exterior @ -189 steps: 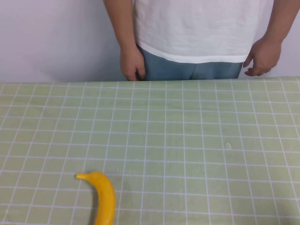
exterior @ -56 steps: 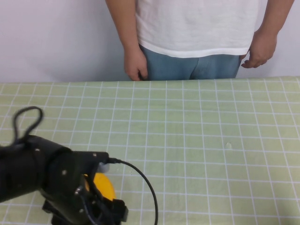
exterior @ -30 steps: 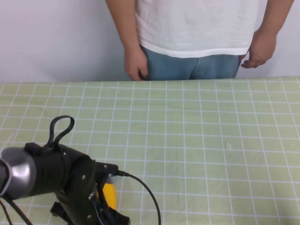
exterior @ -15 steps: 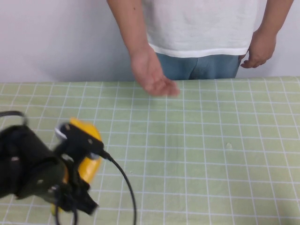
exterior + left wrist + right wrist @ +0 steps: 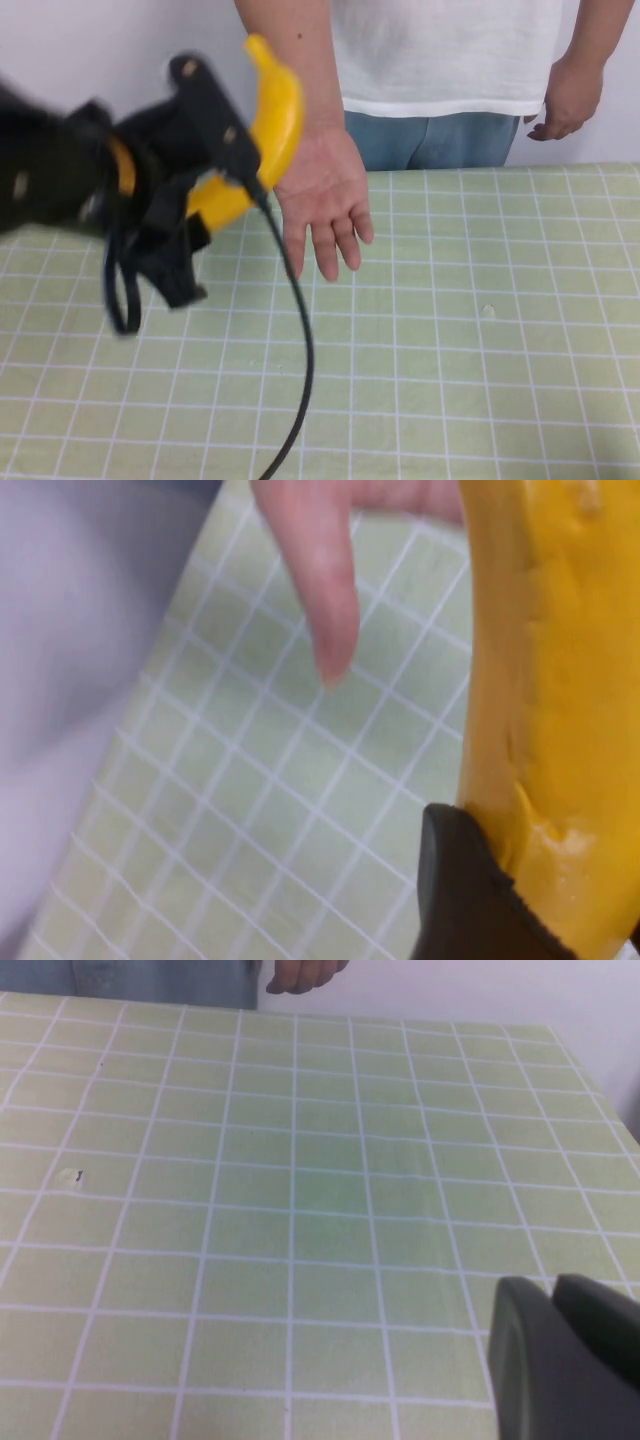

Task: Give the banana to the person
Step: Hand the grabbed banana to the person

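- High view: the banana [image 5: 268, 125] is held aloft in the upper left of the frame, its stem end pointing up, pinched in the left gripper [image 5: 215, 150], whose fingers are clamped on its lower part.
- Just to the banana's right, the person [image 5: 440, 60], in a white t-shirt and blue jeans, reaches an open hand [image 5: 325, 195] with the palm up and fingers spread over the far edge of the green checked tablecloth [image 5: 480, 340]; banana and palm look close, though contact cannot be made out.
- A black cable [image 5: 295, 340] trails from the left arm down to the bottom edge of the frame.
- Left wrist view: the banana [image 5: 560, 680] fills the right side, a dark gripper finger [image 5: 470, 900] pressed against it, with one fingertip of the person's hand [image 5: 320, 590] at the top.
- Right wrist view: part of the right gripper [image 5: 565, 1360] sits in the lower right corner above bare tablecloth [image 5: 300, 1210]; whether it is spread or closed cannot be told.
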### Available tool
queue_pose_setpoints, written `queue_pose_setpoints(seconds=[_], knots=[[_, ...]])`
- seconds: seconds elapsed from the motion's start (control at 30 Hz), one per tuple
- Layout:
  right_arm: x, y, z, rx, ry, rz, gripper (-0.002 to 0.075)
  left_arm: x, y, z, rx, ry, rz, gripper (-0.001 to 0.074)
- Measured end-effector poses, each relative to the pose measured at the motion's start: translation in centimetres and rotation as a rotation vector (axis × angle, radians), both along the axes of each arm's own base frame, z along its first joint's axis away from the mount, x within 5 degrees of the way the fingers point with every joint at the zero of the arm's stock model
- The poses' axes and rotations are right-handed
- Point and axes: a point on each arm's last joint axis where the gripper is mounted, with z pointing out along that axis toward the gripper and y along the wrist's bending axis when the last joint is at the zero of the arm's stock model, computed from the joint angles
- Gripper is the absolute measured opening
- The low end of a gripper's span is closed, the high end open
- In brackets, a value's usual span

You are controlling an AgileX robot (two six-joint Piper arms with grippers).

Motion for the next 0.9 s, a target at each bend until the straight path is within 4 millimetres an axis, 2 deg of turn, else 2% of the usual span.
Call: queue_pose_setpoints(seconds=[0.13,0.23,0.37,0.53,0.63,0.77,0.83,0.9], knots=[[0.0,0.0,0.0,0.000,0.000,0.000,-0.0007,1.2,-1.6,1.9,0.060,0.027,-0.143,0.0265],[0.0,0.0,0.0,0.000,0.000,0.000,-0.0007,2.4,-3.1,1.8,0.120,0.077,-0.244,0.0265],[0.0,0.0,0.0,0.000,0.000,0.000,-0.0007,4.6,-4.9,0.5,0.197,0.143,-0.299,0.0265],[0.0,0.0,0.0,0.000,0.000,0.000,-0.0007,7.5,-6.7,-2.6,0.266,0.194,-0.274,0.0265],[0.0,0.0,0.0,0.000,0.000,0.000,-0.0007,8.1,-7.1,-3.7,0.286,0.206,-0.268,0.0265],[0.0,-0.1,0.0,-0.018,0.002,-0.001,-0.0007,8.3,-7.3,-3.8,0.251,0.208,-0.234,0.0269],[0.0,-0.1,0.0,-0.028,0.003,-0.001,-0.0007,8.2,-7.4,-3.8,0.213,0.221,-0.186,0.0340],[0.0,-0.1,0.0,-0.038,0.004,-0.002,-0.0007,8.2,-7.5,-3.7,0.174,0.231,-0.124,0.0465]])
